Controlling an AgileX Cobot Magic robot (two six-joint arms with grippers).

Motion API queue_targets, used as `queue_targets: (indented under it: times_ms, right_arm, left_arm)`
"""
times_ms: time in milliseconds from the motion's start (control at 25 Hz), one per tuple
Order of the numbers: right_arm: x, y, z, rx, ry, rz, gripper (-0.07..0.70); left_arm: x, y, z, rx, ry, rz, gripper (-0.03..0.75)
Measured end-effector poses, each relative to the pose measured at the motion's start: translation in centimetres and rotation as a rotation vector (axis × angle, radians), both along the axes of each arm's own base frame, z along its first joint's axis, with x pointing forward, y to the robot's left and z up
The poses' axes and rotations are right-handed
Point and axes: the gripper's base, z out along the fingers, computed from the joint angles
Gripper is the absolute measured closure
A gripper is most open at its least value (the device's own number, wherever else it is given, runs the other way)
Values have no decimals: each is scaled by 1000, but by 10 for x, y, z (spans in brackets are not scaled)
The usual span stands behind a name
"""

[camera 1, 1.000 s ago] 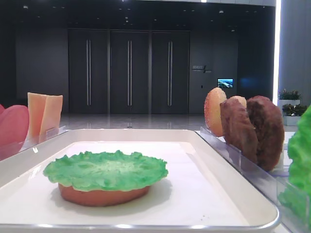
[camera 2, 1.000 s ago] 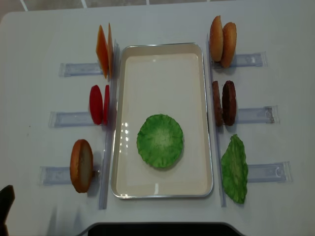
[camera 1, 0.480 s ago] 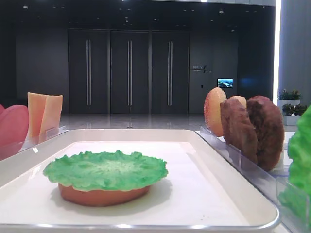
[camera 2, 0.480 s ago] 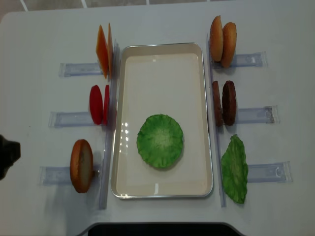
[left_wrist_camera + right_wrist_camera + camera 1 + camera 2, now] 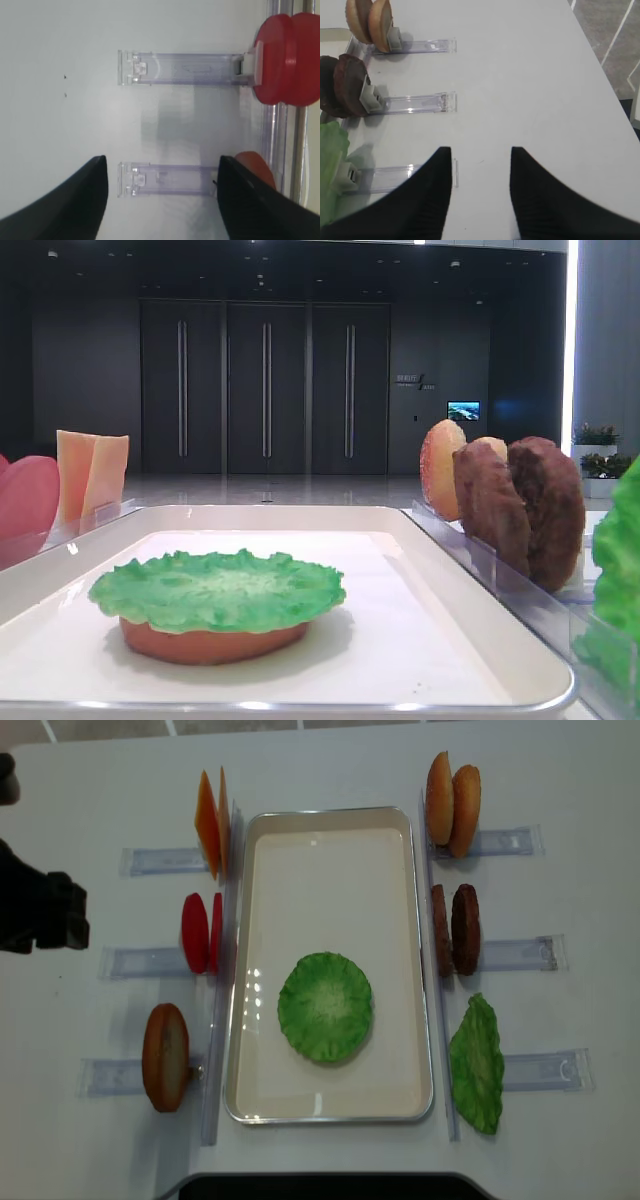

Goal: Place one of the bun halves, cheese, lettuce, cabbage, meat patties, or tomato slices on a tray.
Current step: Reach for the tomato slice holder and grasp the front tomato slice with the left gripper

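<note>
Two tomato slices (image 5: 201,932) are standing on edge left of the tray (image 5: 330,850), with two cheese (image 5: 211,822) slices behind them. Two bun halves (image 5: 452,790) and two meat patties (image 5: 455,929) are standing on the right; one lettuce (image 5: 325,1006) is lying on the tray, seemingly over a bun. Left gripper (image 5: 161,200) is hovering spread beside the tomatoes, apart from them. Right gripper (image 5: 481,195) is hanging with fingers parted near the spare lettuce leaf (image 5: 331,172).
</note>
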Motion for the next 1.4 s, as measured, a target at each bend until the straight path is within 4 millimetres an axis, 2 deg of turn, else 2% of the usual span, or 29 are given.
queue_targets:
  times_ms: [240,520,680,920,1040,1400]
  right_arm:
    - [0,0,0,0,0,0,358]
    - [0,0,0,0,0,0,358]
    - [0,0,0,0,0,0,358]
    - [0,0,0,0,0,0,358]
    - [0,0,0,0,0,0,358]
    - [0,0,0,0,0,0,358]
  left_arm:
    - [41,-1,-10,0,40,-2,199]
    - [71,-1,-21,1,60,-3,199]
    - [80,-1,-28,1,76,-3,199]
    - [82,-5,-28,16,63,12,199]
    - [81,-24,-28,35,56,-16,199]
    - [64,-110,-28,-9,23,-131,199]
